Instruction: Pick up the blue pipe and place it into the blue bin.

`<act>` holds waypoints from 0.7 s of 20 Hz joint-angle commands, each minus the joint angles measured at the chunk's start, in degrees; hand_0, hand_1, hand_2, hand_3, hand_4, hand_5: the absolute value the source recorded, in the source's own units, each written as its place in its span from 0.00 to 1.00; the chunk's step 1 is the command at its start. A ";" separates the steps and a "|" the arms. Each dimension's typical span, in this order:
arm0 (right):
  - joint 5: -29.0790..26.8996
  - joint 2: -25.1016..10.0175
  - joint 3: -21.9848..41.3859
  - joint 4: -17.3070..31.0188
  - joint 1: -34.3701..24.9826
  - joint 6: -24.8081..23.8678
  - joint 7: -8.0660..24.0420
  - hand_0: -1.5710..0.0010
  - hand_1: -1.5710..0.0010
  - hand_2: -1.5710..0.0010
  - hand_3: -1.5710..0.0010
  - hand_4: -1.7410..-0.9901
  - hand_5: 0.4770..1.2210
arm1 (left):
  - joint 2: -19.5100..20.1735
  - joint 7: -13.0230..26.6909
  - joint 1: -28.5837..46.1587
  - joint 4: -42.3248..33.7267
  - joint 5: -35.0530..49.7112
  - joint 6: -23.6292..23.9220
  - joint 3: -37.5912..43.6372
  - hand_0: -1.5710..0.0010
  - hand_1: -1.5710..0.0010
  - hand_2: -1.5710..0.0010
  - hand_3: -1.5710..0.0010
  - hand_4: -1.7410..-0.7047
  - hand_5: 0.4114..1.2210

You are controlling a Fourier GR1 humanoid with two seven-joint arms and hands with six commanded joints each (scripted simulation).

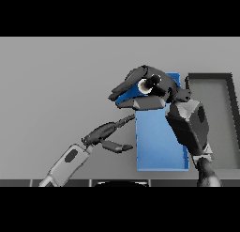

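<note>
Nearest, the left hand (pixel 105 134) lies relaxed and empty on the grey tabletop (pixel 56 81), just beside the blue bin (pixel 157 146). Farther, the right hand (pixel 145 88) is curled around the blue pipe (pixel 123 100), holding it over the bin's far end. The pipe looks stiff, light and smooth, so a grasp around its middle seems safest.

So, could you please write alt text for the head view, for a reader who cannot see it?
The right robot hand hovers over the far end of a blue bin on a grey table, fingers curled round a small object that is mostly hidden. The left robot hand rests open just left of the bin. A dark-rimmed grey tray sits to the bin's right.
</note>
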 commanded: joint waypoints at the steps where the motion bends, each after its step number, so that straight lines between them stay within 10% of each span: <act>1: 0.32 -0.81 -1.16 1.85 -1.89 -1.51 -0.09 0.00 0.00 0.00 0.00 0.02 0.86 | 0.48 -0.82 0.69 -0.55 0.10 -0.23 -0.12 1.00 1.00 1.00 1.00 0.80 0.11; 8: 11.22 -7.09 -7.16 18.69 -2.12 -3.13 -1.43 0.00 0.00 0.00 0.00 0.00 0.88 | 0.47 0.04 0.12 -0.39 1.67 -0.75 1.04 1.00 1.00 1.00 1.00 0.80 0.09; 14: 16.28 -7.20 -7.12 20.61 10.04 -4.53 2.42 0.00 0.00 0.00 0.00 0.00 0.87 | -0.02 1.39 -0.34 0.38 1.41 -0.24 1.28 1.00 1.00 1.00 1.00 0.82 0.08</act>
